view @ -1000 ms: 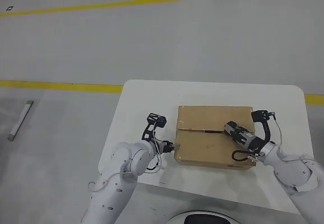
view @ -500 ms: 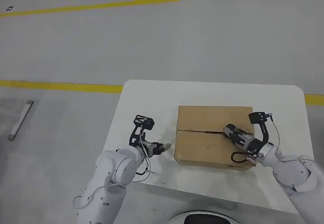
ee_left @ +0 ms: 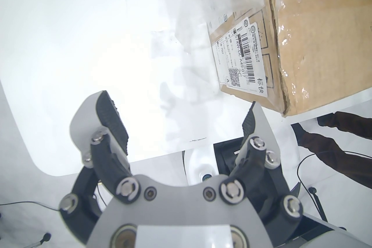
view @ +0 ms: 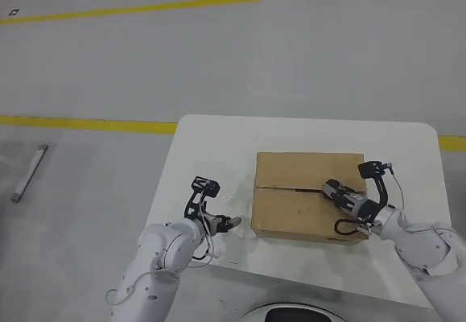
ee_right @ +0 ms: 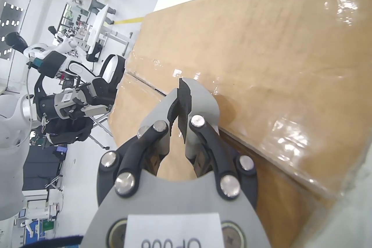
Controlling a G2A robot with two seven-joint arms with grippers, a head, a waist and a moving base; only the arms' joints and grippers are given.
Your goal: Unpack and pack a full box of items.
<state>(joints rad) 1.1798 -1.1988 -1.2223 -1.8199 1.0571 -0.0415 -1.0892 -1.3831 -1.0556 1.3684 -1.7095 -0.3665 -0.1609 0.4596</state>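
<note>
White table (view: 216, 145) is standing on grey floor (view: 96, 64) w/ 2 yellow lines (view: 72, 124). 1 cardboard box (view: 297, 189), flaps closed, is sitting mid-table. 2 grippers: left gripper (view: 231, 220) is hanging wide open beside box's left side, not touching. Right gripper (view: 329, 187) is hovering pinched together, holding nothing, over box top by centre seam.

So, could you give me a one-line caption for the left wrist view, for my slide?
Open left end effector over the table, beside the closed box.
</note>
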